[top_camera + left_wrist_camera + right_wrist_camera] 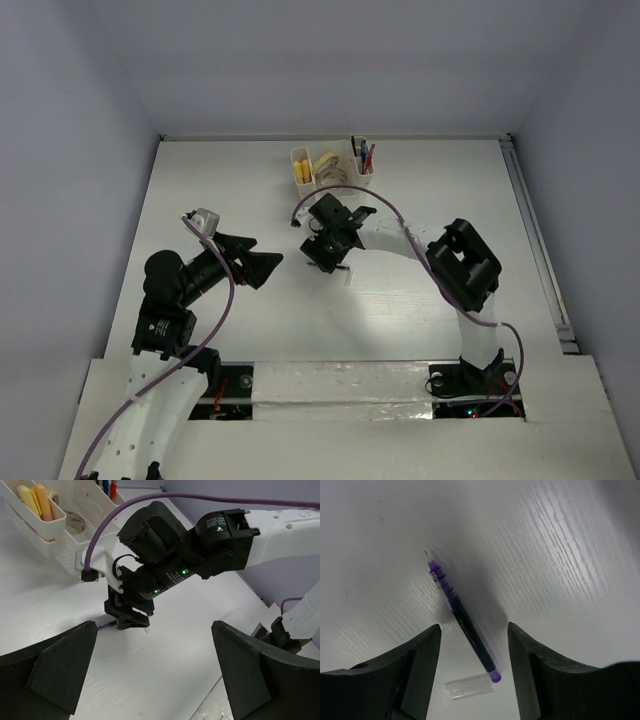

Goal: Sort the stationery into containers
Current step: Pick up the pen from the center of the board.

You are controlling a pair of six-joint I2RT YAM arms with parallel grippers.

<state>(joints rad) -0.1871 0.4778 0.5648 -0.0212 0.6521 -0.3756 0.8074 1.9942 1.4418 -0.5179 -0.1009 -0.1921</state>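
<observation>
A purple pen (462,617) lies flat on the white table, with a clear cap (469,686) loose beside its near end. My right gripper (474,630) is open and low over the pen, one finger on each side, with a gap on both sides. In the top view it (325,255) hangs in front of the white organizer (330,150), which holds yellow sticks (302,170), tape rolls (330,168) and pens (364,157). My left gripper (262,262) is open wide and empty, pointing at the right gripper (132,622).
The organizer (60,555) stands at the back of the table, close behind the right wrist. The right arm's purple cable (200,500) arcs over the work area. Grey walls enclose the table on three sides.
</observation>
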